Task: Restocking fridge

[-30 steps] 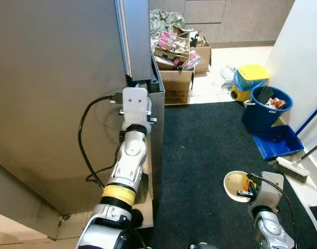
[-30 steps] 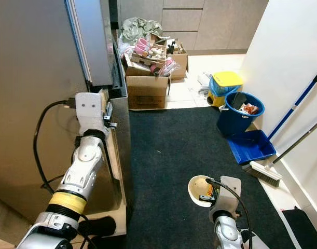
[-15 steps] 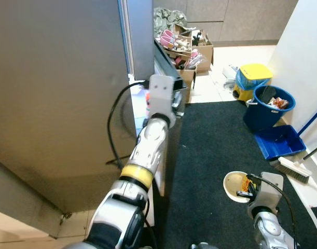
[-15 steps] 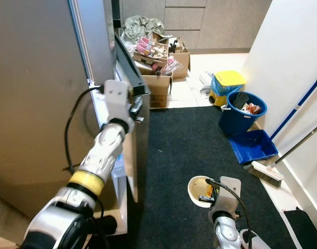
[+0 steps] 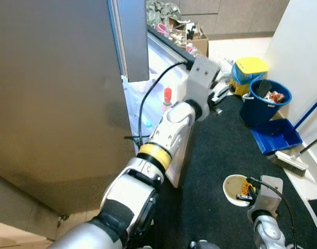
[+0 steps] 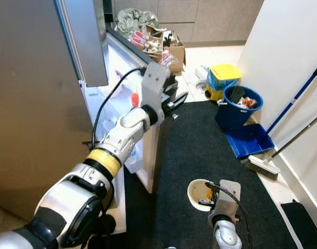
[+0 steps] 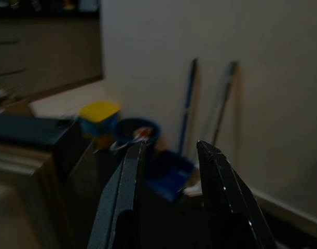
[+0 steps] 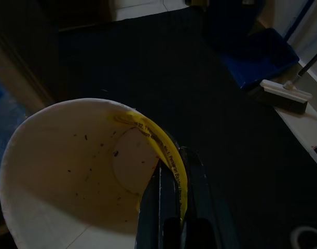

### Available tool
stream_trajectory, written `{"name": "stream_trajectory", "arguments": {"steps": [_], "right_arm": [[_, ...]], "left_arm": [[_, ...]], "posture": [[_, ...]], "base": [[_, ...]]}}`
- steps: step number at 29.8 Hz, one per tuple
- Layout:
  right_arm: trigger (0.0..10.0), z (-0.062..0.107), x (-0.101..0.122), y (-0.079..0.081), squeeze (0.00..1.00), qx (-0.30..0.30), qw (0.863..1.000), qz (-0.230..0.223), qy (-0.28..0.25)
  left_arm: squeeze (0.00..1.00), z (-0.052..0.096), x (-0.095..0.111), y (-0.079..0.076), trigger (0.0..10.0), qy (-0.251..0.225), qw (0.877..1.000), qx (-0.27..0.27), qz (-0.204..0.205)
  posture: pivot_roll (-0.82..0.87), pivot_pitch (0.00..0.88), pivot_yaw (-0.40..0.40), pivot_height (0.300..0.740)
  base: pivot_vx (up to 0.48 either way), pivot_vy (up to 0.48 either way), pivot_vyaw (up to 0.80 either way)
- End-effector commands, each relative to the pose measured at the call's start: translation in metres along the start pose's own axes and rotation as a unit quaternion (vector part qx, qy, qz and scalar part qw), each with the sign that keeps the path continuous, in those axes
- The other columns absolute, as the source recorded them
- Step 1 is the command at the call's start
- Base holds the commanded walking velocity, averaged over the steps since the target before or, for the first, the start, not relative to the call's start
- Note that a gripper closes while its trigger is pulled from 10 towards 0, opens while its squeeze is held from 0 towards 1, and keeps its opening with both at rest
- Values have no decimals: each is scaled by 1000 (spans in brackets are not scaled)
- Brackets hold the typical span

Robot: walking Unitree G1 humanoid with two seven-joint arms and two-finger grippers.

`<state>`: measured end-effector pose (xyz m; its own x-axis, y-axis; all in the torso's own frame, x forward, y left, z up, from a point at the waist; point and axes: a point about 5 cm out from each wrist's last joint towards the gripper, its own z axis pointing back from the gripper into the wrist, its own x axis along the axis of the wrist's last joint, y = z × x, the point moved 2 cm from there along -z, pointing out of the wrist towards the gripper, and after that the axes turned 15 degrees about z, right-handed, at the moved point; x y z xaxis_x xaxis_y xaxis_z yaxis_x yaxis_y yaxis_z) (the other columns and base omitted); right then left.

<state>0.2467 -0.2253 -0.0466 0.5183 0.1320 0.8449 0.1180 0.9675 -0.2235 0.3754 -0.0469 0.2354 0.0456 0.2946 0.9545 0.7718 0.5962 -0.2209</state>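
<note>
Fridge door [image 6: 150, 155] open at frame centre, red-capped bottle [image 5: 167, 97] on its inner shelf, left end effector [image 6: 175, 101] at the door's outer edge, fingers spread, right end effector [image 8: 171, 207] lower right, pinching rim of a cream paper bowl [image 5: 234, 188] above the dark carpet [image 5: 220, 155].

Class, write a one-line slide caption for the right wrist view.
Right gripper pinching the rim of a cream paper cup above dark carpet.

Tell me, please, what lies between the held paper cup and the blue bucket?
Bare black carpet lies between the paper cup and the blue bucket, as the left eye view shows.
</note>
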Motion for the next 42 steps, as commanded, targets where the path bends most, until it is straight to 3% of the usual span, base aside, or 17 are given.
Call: {"name": "stream_trajectory", "arguments": {"steps": [1, 3, 10, 11, 12, 13, 14, 15, 16, 17, 18, 20, 26, 33, 34, 39, 42], "right_arm": [[10000, 1, 0, -3, 0, -9, 1000, -1, -4], [10000, 0, 5, -6, 0, -12, 1000, 13, -21], [10000, 0, 5, -6, 0, -12, 1000, 13, -21], [10000, 0, 9, -7, 0, -12, 999, 20, -30], [10000, -6, 35, -8, 0, 5, 995, 49, -84], [10000, -6, 35, -8, 0, 5, 995, 49, -84], [10000, -10, 66, -6, 0, 27, 987, 68, -141], [10000, -10, 66, -6, 0, 27, 987, 68, -141], [10000, -11, 87, -5, 0, 43, 980, 80, -178], [10000, -11, 87, -5, 0, 43, 980, 80, -178], [10000, -13, 112, -3, 0, 63, 970, 88, -216], [10000, -15, 144, 1, 0, 90, 959, 88, -255], [10000, -17, 160, 7, 0, 108, 955, 69, -268], [10000, -9, 141, 36, 0, 157, 953, 62, -251], [10000, -2, 135, 46, 0, 187, 948, 61, -252], [10000, 4, 140, 57, 0, 230, 934, 68, -264], [10000, 9, 156, 71, 0, 290, 911, 79, -284]], "left_arm": [[0, -19, -27, -76, 10000, -5, 993, -82, 89], [0, 2, -48, -42, 10000, 25, 999, -37, 27], [0, 2, -48, -42, 10000, 25, 999, -37, 27], [0, 12, -57, -30, 10000, 39, 999, -23, -5], [0, 56, -93, 15, 10000, 96, 992, 57, -60], [0, 56, -93, 15, 10000, 96, 992, 57, -60], [0, 105, -122, 50, 10000, 149, 975, 127, -104], [0, 105, -122, 50, 10000, 149, 975, 127, -104], [0, 139, -138, 69, 10000, 186, 959, 168, -128], [0, 139, -138, 69, 10000, 186, 959, 168, -128], [0, 173, -148, 85, 10000, 212, 944, 210, -141], [0, 208, -151, 98, 10000, 225, 932, 249, -136], [0, 233, -153, 103, 10000, 230, 928, 271, -115], [0, 267, -186, 97, 10000, 275, 902, 327, -56], [0, 276, -197, 94, 10000, 291, 890, 346, -53], [0, 286, -204, 93, 10000, 307, 878, 364, -51], [0, 300, -206, 96, 10000, 320, 866, 379, -56]], "posture": [[-68, 80, -6, 740], [-65, 85, -5, 740], [-65, 85, -5, 740], [-65, 85, -5, 740], [-51, 89, -12, 740], [-51, 89, -12, 740], [-47, 89, -11, 740], [-47, 89, -11, 740], [-46, 90, -10, 740], [-46, 90, -10, 740], [-43, 91, -11, 740], [-32, 90, -16, 740], [-10, 87, -27, 740], [-22, 91, -22, 740], [-30, 93, -20, 740], [-33, 96, -19, 740], [-21, 103, -18, 740]], "base": [[0, 0, 0], [0, 0, 0], [0, 0, 0], [0, 0, 0], [0, 0, 0], [0, 0, 0], [0, 0, 0], [0, 0, 0], [0, 0, 0], [0, 0, 0], [0, 0, 0], [0, 0, 0], [0, 0, 0], [0, 0, 0], [0, 0, 0], [0, 0, 0], [0, 0, 0]]}}
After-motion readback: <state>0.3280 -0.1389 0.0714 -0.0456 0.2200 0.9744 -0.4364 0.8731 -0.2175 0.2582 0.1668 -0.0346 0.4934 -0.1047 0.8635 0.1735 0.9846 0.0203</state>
